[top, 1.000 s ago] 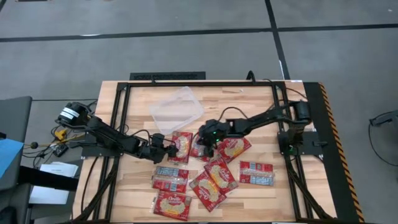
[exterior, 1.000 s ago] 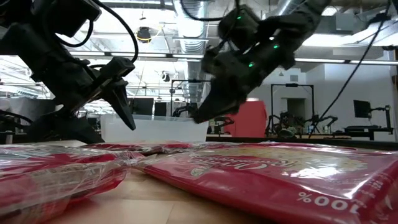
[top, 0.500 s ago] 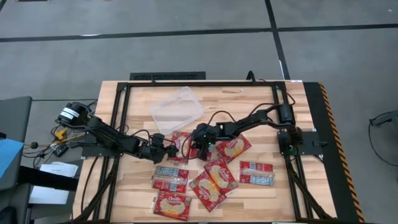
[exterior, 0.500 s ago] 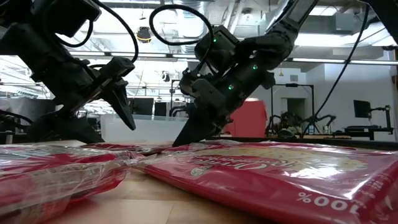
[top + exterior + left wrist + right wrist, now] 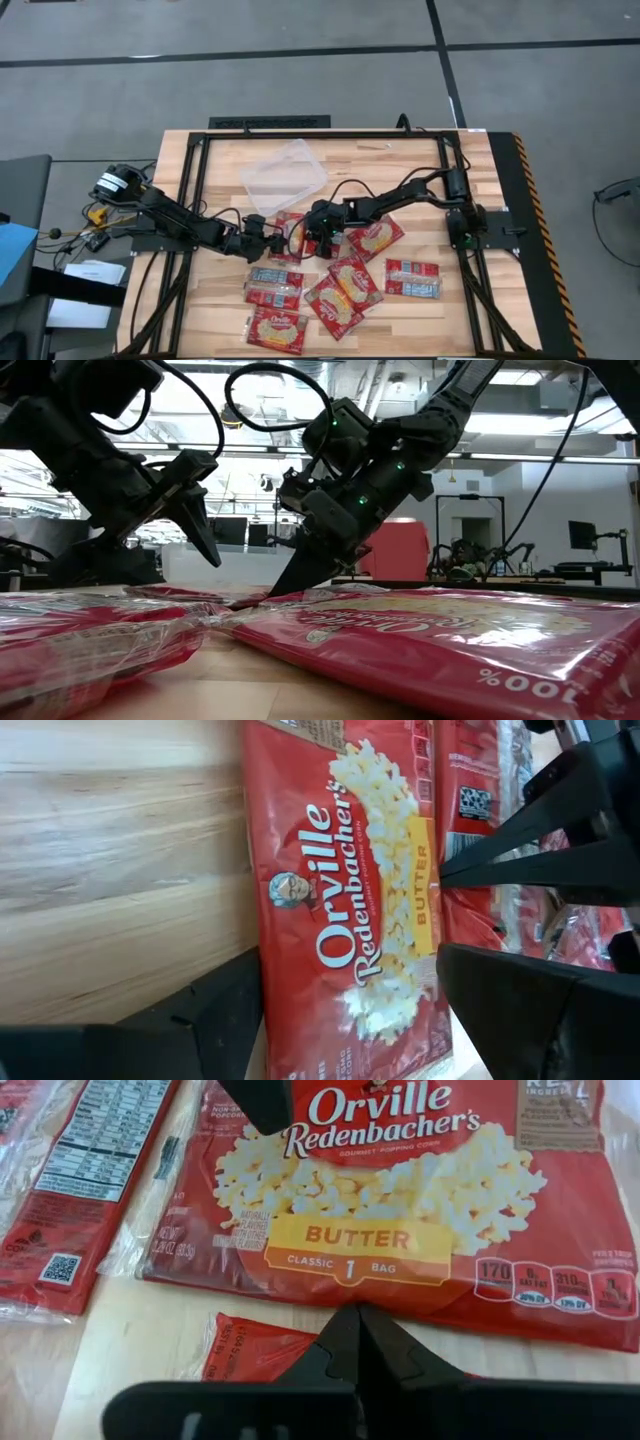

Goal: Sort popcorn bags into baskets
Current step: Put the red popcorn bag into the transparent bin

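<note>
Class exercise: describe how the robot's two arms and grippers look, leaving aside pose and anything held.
Both arms are dark, jointed, with black cables looping along them. The right gripper ends in black tapered fingers, small green lights glowing on its wrist. The left gripper has matching pointed black fingers.

You can read "Orville Redenbacher's" in white script on the red popcorn bag (image 5: 400, 1210) in the right wrist view, with "GOURMET POPPING CORN" in small type beneath. Its yellow band says "BUTTER", then "CLASSIC 1 BAG". Along its lower right edge you get nutrition badges reading 170, 6g, 310; the finer print is too small. The neighbouring packet (image 5: 75, 1190) carries a nutrition panel and a QR code, unreadable. In the left wrist view the same brand and "BUTTER" stand on the bag (image 5: 350, 890). In the low view, the nearest bag (image 5: 450, 640) shows "100%", upside down.
</note>
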Robot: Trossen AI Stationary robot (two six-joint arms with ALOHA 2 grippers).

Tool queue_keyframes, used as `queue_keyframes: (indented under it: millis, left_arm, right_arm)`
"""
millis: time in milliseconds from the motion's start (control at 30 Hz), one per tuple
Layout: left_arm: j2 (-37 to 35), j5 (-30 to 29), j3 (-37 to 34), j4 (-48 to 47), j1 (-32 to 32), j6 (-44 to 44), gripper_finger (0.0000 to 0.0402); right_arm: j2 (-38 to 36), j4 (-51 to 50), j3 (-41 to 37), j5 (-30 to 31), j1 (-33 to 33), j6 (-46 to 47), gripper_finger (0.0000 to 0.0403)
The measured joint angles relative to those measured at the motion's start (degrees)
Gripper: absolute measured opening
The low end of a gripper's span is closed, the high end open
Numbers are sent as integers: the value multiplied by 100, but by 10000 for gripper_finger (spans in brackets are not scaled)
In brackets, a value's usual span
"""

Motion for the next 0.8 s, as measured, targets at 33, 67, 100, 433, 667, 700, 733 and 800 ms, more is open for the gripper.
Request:
queue_keyframes:
  millis: [33,67,100,433,667,700,733,800]
  left_arm:
    - [0,11,0,8,0,-14,277]
    - [0,18,0,17,0,-41,277]
    - [0,34,0,30,0,-57,277]
    - [0,216,2,142,0,-95,163]
    - [-11,140,12,185,-2,-268,36]
    - [-11,170,13,189,-1,-358,23]
    - [-11,201,14,214,0,-448,20]
    - [-11,284,48,234,-5,-583,20]
  right_arm:
    - [0,8,0,0,0,-16,17]
    - [2,15,0,2,0,-22,18]
    - [2,15,1,2,0,-20,21]
    - [9,58,9,0,4,-26,29]
    - [8,11,19,8,37,-24,17]
    - [-10,-35,24,7,37,-21,19]
    - [-64,-158,24,7,35,7,21]
    - [-196,-371,22,2,25,18,26]
